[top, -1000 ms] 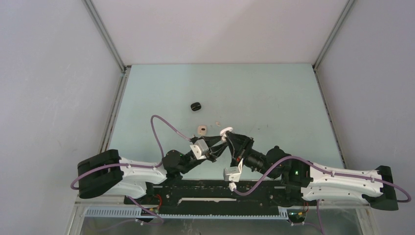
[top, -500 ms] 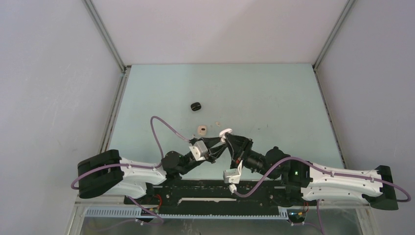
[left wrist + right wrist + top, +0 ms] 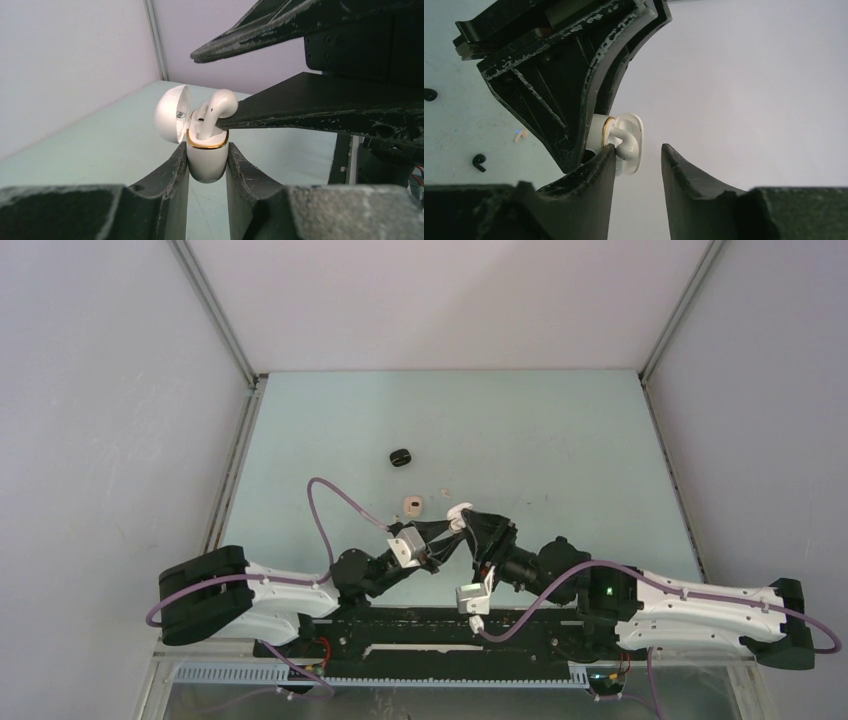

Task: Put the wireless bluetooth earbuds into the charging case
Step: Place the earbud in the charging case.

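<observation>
At the left gripper [image 3: 206,150], the charging case [image 3: 205,162] is pinched upright, lid open. One white earbud [image 3: 218,104] is seated stem-down, head up; right gripper [image 3: 638,150] is spread.

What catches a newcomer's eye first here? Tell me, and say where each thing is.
At the centre of the top view, the left gripper clamps a white charging case with its lid flipped open. A white earbud sticks up from its mouth, with the open right gripper right beside it. Farther back lies a black case.
</observation>
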You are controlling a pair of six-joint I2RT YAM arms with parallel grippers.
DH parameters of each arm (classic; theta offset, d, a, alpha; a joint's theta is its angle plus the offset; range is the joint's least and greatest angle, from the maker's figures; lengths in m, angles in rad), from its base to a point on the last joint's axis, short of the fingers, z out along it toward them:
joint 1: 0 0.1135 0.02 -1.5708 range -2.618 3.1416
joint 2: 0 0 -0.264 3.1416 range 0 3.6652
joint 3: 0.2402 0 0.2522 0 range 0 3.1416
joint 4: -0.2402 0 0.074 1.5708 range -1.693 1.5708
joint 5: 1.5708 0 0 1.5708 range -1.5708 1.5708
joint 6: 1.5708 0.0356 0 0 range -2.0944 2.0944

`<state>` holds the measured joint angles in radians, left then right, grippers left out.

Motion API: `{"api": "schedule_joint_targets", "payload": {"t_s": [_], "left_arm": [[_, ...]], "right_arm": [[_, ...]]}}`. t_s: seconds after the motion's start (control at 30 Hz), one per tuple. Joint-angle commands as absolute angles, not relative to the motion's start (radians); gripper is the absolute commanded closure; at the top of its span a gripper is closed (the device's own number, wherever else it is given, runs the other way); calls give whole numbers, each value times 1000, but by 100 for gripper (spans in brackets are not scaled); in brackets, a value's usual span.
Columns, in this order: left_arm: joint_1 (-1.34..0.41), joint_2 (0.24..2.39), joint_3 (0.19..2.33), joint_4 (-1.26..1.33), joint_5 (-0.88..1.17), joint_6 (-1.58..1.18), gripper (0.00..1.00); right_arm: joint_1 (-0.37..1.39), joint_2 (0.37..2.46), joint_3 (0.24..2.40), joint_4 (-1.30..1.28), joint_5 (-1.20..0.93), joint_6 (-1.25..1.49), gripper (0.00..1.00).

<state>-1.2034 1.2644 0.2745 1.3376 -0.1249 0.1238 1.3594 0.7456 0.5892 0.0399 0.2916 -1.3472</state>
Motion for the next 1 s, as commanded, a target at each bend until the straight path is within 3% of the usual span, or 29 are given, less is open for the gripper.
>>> {"api": "schedule_joint_targets", "payload": {"t_s": [0.0,0.27,0.97], "left_arm": [[-1206,1251,282,1439,-140,152,100],[-1206,1246,282,1438,-126,151,100],[-1207,1228,281,1396,-112,169,100]], "right_arm": [[1355,766,666,-145,270,-1285,56],[1328,804,795,-284,232,-1211,50],[1246,978,1030,-596,124,-1106,49]]}}
